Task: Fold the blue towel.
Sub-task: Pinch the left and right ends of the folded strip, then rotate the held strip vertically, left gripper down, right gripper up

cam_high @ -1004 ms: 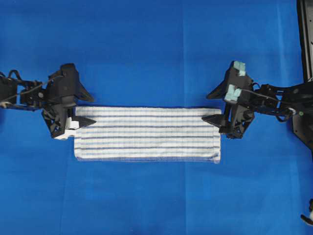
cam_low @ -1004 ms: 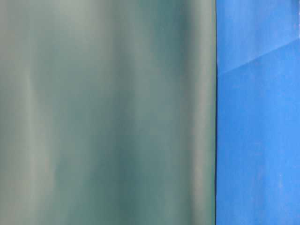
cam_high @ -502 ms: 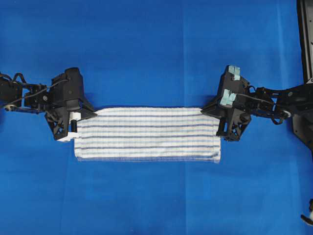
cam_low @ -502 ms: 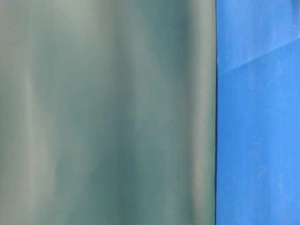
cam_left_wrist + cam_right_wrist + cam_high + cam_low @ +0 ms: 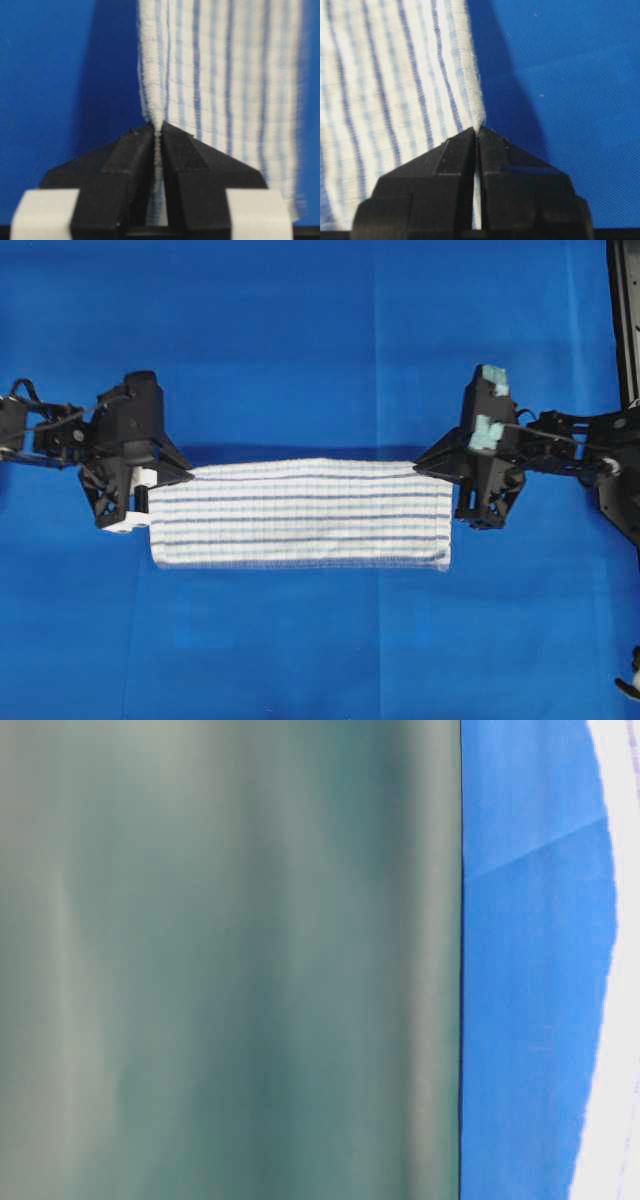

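The blue towel, white with thin blue stripes, lies as a long folded strip across the middle of the table. Its far long edge is raised off the cover and casts a dark shadow behind it. My left gripper is shut on the towel's far left corner, and the cloth shows pinched between the black jaws. My right gripper is shut on the far right corner, with the towel nipped at the jaw tips. The near long edge rests on the table.
A plain blue table covering spreads all round the towel. A black frame stands at the right edge. The table-level view is mostly blocked by a blurred grey-green surface, with a white shape at its right edge.
Both grippers closed on the towel's far corners and lifted that edge. A white shape has come into the right edge of the table-level view.
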Robot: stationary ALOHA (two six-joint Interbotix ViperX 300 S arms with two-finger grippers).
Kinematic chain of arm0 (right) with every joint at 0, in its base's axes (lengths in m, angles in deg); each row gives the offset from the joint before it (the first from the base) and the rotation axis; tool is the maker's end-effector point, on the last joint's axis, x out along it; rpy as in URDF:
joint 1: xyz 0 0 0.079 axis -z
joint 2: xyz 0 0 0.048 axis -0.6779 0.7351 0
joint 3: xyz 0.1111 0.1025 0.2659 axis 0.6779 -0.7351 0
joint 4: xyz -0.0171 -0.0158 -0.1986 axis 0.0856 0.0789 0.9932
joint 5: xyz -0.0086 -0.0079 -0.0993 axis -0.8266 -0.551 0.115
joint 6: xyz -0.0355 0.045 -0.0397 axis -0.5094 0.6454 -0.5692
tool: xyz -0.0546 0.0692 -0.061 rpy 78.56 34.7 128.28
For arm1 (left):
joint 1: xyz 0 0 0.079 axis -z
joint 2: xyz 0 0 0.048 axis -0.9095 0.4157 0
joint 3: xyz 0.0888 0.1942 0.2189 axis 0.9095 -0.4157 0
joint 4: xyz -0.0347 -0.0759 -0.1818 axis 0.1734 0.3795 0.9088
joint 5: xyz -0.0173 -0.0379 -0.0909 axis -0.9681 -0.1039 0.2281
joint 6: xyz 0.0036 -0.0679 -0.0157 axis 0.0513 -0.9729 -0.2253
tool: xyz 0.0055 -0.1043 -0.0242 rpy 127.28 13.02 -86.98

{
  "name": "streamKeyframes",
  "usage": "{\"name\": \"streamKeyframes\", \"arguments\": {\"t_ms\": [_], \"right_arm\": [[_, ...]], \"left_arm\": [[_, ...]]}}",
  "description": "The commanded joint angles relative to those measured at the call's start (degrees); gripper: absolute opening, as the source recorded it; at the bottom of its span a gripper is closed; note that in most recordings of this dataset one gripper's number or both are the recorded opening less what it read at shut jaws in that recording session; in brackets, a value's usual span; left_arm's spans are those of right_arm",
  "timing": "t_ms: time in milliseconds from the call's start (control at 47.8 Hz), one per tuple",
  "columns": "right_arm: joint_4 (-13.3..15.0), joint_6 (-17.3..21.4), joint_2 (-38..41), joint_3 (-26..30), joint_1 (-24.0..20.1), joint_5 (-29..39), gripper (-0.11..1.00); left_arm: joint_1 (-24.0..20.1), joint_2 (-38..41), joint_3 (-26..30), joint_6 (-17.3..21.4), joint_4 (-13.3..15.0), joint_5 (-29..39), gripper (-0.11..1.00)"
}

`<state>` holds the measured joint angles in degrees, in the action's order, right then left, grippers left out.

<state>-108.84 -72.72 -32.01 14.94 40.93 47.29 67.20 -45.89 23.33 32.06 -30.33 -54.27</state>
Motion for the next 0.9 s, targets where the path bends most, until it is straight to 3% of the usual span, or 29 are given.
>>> {"name": "streamKeyframes", "arguments": {"t_ms": [0, 230, 397, 669, 879], "right_arm": [[0.09, -0.44, -3.78, 0.79, 0.0, 1.58, 0.01], [0.09, -0.88, -8.7, 0.97, 0.0, 5.45, 0.01], [0.53, -1.14, -7.73, 2.29, 1.14, 4.92, 0.01], [5.8, -1.23, -4.13, 8.09, 8.17, 6.06, 0.01], [9.93, -1.23, -3.25, 12.39, 13.1, 8.35, 0.01]], "left_arm": [[0.53, -4.13, 1.93, -0.18, -0.09, 2.46, 0.03], [2.11, -8.96, 2.81, -0.44, 0.09, 4.66, 0.03], [2.99, -7.65, 3.78, -3.43, 0.18, 3.08, 0.03], [7.12, -2.64, 7.91, -4.92, 0.18, -2.99, 0.03], [8.88, 3.6, 14.85, -4.92, 0.26, -6.42, 0.03]]}}
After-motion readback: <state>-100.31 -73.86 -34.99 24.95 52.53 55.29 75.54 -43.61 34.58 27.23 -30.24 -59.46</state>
